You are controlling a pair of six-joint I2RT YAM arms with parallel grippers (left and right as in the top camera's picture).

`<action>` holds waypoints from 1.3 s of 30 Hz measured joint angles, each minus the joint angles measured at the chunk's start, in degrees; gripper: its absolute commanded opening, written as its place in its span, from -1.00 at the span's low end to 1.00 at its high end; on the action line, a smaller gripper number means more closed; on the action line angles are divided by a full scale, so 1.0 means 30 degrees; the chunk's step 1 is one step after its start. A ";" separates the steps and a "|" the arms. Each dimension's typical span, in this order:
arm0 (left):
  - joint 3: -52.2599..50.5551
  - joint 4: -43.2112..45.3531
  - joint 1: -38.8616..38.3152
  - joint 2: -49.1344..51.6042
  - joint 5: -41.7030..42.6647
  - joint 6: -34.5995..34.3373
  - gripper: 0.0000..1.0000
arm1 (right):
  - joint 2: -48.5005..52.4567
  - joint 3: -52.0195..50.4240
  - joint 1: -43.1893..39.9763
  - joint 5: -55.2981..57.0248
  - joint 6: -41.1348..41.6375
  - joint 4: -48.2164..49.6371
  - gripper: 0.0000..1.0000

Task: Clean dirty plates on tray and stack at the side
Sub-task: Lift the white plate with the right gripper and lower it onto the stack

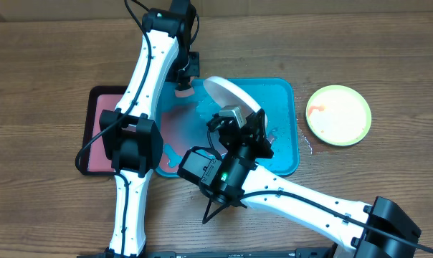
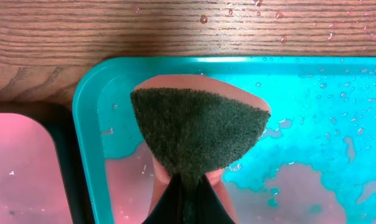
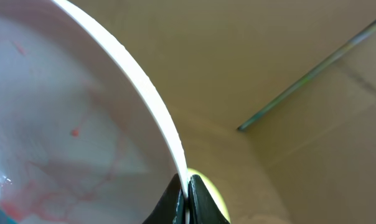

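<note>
Your right hand (image 3: pixel 187 200) is closed to a sliver on the rim of the white plate (image 3: pixel 63 118), with one finger on each face of the edge. The plate stands tilted up on edge. From overhead it shows as a narrow white crescent above the far half of the teal tray (image 1: pixel 287 143). You cannot tell whether its lower edge touches the tray. The face turned to the right wrist camera is wet, with thin red streaks and a pinkish smear low on the left.

Your left hand (image 2: pixel 185 208) is clamped on a sponge (image 2: pixel 197 124), gripping it by the middle. The dark green scouring face is toward the wrist camera and the pink body shows around its edge. The sponge sits over the tray's far left corner. The views do not show whether it presses on the tray floor.

The teal tray lies in the middle of the desk (image 1: pixel 44 57), with pools of pinkish water (image 2: pixel 312 186) and scattered drops on its floor. A pinkish-red tray (image 1: pixel 102 136) with a dark rim lies just beside it on your left.

The yellow-green plate (image 1: pixel 338 115) lies flat on the desk to the right of the teal tray, apart from it, with a red smear near its left edge. A few drops dot the wood beyond the tray's far rim.
</note>
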 measured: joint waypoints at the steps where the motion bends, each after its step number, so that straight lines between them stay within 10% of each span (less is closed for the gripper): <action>1: 0.0000 0.0007 0.0000 0.0000 -0.0007 0.0000 -0.91 | 0.0000 0.0000 -0.0066 -0.0823 0.0015 0.0029 -0.93; 12: 0.0000 -0.0437 0.0226 -0.0007 -0.0656 -0.0007 -0.92 | -0.0029 0.0000 -0.3534 -1.3559 -0.0080 0.0437 -0.93; 21: -0.0051 -0.1778 0.2208 -0.3235 -0.0933 -0.0153 -0.92 | -0.2382 0.0000 -1.3056 -2.4181 -0.2761 0.2550 -0.93; 30: -0.0029 -0.4255 0.3789 -0.5727 -0.2594 -0.0342 -0.91 | -0.2331 0.0000 -2.3015 -2.8195 -0.3344 0.2623 -0.93; 39: -0.0036 -0.4262 0.5523 -0.5683 -0.2557 -0.0321 -0.92 | -0.0313 -0.1311 -2.7066 -2.8567 -0.3366 0.3388 -0.93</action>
